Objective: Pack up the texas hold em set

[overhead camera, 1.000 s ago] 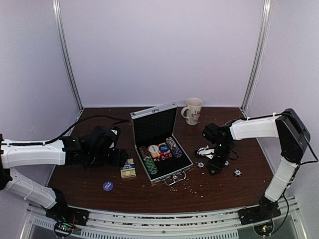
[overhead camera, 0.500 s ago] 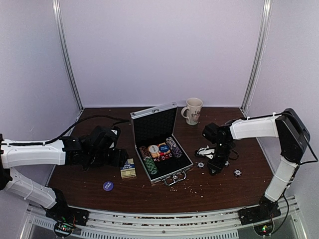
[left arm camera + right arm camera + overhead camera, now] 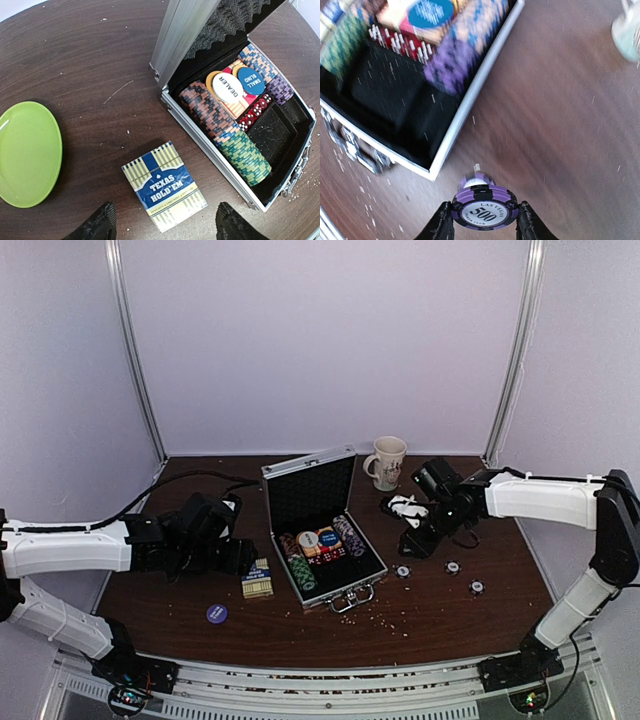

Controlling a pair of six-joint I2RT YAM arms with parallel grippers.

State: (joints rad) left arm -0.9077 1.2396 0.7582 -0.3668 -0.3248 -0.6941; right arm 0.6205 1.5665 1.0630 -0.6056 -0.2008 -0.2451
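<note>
The right gripper [image 3: 416, 539] pinches a single purple chip [image 3: 482, 212] edge-on between its two dark fingers [image 3: 443, 225]. The front face is round, white at the centre, printed "LAS VEGAS 500", with a black-and-purple striped rim. Beyond these fingertips, up and to the left, lies the open briefcase [image 3: 470, 107]. Its bright ribbed aluminium rim frames a black flocked tray, one compartment bare. The left gripper [image 3: 164, 222] is spread wide, and the card deck box [image 3: 164, 186] lies flat on the wood between the fingertips [image 3: 102, 222], with a gap on either side. It is a glossy cardboard pack, blue with cream stripes, reading "TEXAS HOLD'EM". Past the box, ahead and to the right of those fingers, the briefcase stands open, its lid lined with grey egg-crate foam. Inside are ridged rows of orange-and-black chips [image 3: 207, 112], green chips [image 3: 247, 160] and blue-purple ones. There are also red dice [image 3: 254, 109], a white DEALER button [image 3: 227, 87] and a blue SMALL BLIND button [image 3: 251, 80]. Left of the left fingers sits a smooth green plate [image 3: 27, 152]. Three loose chips [image 3: 452, 567] lie on the table below the right fingers.
</note>
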